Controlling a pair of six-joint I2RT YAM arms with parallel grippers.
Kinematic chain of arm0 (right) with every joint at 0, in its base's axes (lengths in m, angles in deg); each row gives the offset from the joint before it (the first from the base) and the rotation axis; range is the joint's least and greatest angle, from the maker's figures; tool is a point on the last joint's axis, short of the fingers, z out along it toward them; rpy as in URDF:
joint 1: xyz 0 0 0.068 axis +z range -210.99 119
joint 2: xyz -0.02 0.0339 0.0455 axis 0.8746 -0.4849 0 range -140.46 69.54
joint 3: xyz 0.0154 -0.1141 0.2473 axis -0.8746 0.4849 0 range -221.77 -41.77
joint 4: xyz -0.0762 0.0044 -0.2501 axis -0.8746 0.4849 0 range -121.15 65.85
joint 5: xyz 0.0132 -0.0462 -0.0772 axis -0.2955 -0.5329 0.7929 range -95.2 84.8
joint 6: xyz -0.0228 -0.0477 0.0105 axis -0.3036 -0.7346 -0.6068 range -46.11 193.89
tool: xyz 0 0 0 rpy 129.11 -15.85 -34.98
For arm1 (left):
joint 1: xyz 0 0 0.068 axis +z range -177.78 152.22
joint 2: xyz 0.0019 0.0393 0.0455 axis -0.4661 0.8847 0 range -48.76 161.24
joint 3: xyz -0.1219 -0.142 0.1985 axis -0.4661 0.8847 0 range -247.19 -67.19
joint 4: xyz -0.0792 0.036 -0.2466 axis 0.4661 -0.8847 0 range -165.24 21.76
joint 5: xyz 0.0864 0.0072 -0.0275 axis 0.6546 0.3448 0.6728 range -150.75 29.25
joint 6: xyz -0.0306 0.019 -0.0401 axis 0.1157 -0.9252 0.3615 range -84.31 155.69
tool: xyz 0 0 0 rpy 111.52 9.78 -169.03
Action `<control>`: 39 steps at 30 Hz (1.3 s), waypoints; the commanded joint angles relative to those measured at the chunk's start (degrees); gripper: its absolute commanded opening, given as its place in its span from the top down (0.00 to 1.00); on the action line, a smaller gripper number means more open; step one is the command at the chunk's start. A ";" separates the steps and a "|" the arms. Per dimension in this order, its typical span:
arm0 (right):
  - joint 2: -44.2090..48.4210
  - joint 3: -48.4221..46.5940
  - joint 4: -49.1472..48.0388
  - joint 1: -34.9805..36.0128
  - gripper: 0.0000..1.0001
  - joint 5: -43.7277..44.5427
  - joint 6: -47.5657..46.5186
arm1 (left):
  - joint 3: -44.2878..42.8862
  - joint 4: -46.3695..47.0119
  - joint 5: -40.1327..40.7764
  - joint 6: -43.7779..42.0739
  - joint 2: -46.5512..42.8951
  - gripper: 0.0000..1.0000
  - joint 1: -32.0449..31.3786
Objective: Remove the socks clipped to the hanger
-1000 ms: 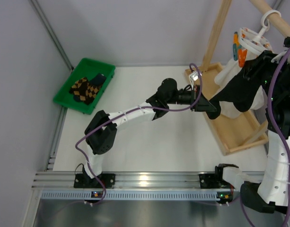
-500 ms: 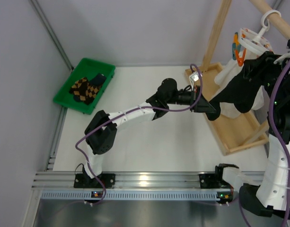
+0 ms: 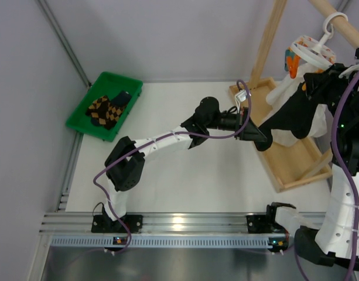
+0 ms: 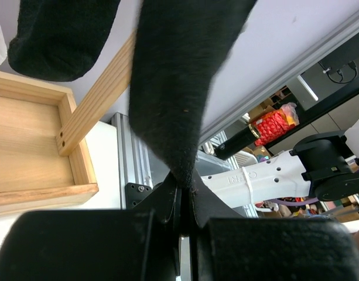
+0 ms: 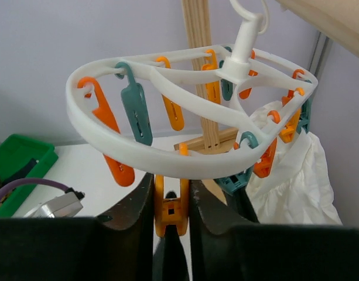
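Grey walls enclose a smooth white tabletop [image 3: 185, 181]. At its far left stands a green plastic rectangular tray [image 3: 79, 109] holding orange-and-black argyle socks [image 3: 104, 110]. At the right stands a pale wooden rack [image 3: 296, 170] with a boxed base and upright beams.

The white plastic round double-ring hanger [image 5: 202, 167] hangs by its hook from the rack's top beam at the far right. Flat orange and teal clips dangle from its rings. A crumpled white cloth [image 5: 290, 181] hangs just beside it.

The left tool [image 4: 184, 193] is clamped on the toe of a dark knitted sock [image 4: 173, 88], which stretches taut up towards the hanger. A second dark sock [image 4: 56, 41] hangs just beside it.

The right tool [image 5: 170, 187] is pressed together on an orange plastic clip [image 5: 168, 213] under the hanger's near rim.
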 commanded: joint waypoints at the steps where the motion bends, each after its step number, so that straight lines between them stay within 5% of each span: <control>1: -0.39 0.38 -3.61 -1.35 0.93 -1.30 0.74 | -0.52 2.42 -1.32 0.02 -1.57 1.00 0.10; 2: -0.48 0.12 -3.18 -1.44 1.00 -1.21 0.74 | -0.43 2.34 -1.32 0.02 -1.57 1.00 0.10; 10: -1.27 -0.50 -1.33 -1.79 1.00 0.46 1.71 | 2.37 1.99 2.27 -1.72 -1.39 1.00 0.98; 14: -0.83 -0.24 -0.36 -1.79 1.00 1.16 2.24 | -0.42 -25.34 21.89 -18.66 -3.76 1.00 2.47; 23: 0.75 0.99 -0.53 -1.79 1.00 0.28 2.50 | 1.76 -40.38 55.68 -32.58 -6.39 1.00 12.75; 30: 0.58 5.12 -5.45 -1.79 1.00 -1.91 4.78 | 4.66 -31.88 86.98 -47.33 -4.91 1.00 21.71; 39: -2.67 7.58 -12.04 -1.79 1.00 -5.78 5.75 | 9.66 0.07 90.09 -59.74 0.36 1.00 35.42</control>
